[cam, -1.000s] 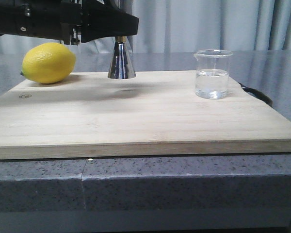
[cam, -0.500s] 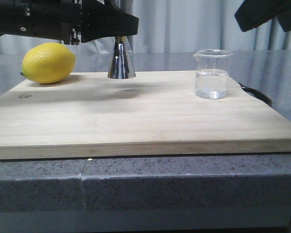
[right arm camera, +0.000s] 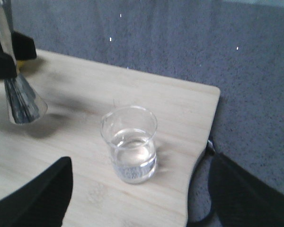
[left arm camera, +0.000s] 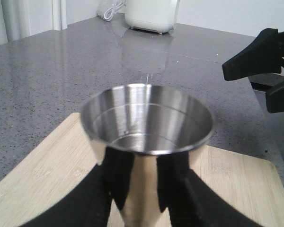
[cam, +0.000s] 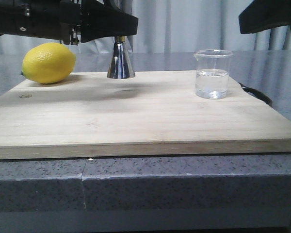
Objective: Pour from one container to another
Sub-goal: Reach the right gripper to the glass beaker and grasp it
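Observation:
The steel jigger [cam: 121, 60] is at the back of the wooden board [cam: 136, 116], and my left gripper [cam: 117, 30] is shut on its upper part. In the left wrist view its open cup [left arm camera: 146, 118] looks empty, with a black finger on each side of the waist [left arm camera: 144, 189]. Whether its base touches the board I cannot tell. The clear glass beaker [cam: 213, 75], about half full of clear liquid, stands at the board's back right. My right gripper [cam: 269, 17] hangs open above and to the right of it. Its fingers [right arm camera: 33, 198] sit wide apart.
A yellow lemon [cam: 48, 63] lies at the board's back left, beside the jigger. The board rests on a grey stone counter [cam: 184, 179]. A black handle or loop [cam: 257, 94] shows at the board's right edge. A white appliance [left arm camera: 151, 14] stands far back on the counter.
My right gripper has come into view at the top right, above the beaker. The left gripper, jigger, beaker and lemon have not moved.

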`<state>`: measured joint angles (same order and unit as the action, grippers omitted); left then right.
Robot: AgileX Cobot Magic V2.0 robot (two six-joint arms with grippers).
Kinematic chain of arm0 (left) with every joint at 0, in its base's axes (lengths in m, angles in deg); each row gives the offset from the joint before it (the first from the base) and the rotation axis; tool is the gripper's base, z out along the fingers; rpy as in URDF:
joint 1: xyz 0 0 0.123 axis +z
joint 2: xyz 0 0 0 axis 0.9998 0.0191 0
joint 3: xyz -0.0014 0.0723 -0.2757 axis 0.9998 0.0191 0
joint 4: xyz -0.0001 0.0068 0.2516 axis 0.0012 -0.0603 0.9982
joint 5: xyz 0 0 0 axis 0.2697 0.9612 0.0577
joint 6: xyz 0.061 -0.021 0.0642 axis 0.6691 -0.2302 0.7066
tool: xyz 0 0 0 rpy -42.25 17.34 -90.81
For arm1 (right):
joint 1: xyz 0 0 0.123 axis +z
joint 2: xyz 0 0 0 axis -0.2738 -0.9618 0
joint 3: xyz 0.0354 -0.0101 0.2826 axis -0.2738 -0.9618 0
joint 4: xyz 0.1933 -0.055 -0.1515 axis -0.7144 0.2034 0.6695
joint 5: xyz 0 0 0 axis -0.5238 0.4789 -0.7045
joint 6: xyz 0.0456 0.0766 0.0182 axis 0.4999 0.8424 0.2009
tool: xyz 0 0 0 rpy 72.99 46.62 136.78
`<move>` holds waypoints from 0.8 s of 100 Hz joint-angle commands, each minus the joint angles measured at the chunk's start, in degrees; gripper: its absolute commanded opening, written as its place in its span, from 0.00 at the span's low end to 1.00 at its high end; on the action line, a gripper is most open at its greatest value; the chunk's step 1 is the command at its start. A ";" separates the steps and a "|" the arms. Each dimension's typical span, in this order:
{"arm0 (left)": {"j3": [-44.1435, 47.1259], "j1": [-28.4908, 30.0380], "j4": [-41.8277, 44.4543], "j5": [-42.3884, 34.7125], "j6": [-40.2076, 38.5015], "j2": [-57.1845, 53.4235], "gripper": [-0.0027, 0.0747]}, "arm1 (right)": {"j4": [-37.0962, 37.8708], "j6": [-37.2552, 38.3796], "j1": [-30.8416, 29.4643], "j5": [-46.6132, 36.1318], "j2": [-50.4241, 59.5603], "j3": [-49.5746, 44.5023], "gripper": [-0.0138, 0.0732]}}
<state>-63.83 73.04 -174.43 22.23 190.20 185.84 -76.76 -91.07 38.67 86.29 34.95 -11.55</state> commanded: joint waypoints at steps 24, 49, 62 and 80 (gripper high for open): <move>-1.66 -0.45 -5.65 5.13 -0.48 -2.31 0.30 | 8.16 8.60 0.36 -26.21 -5.92 -6.06 0.77; -1.66 -0.45 -5.65 5.13 -0.48 -2.31 0.30 | 10.38 8.60 0.36 -32.33 -15.57 -6.06 0.77; -1.66 -0.45 -5.65 5.13 -0.48 -2.31 0.30 | 10.45 8.60 0.36 -38.12 -20.57 -6.06 0.77; -1.66 -0.45 -5.65 5.13 -0.48 -2.31 0.30 | 10.99 7.91 0.36 -48.83 -27.25 -6.06 0.77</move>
<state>-63.83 73.04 -174.43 22.23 190.20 185.84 -66.47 -82.55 39.02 47.47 9.16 -18.79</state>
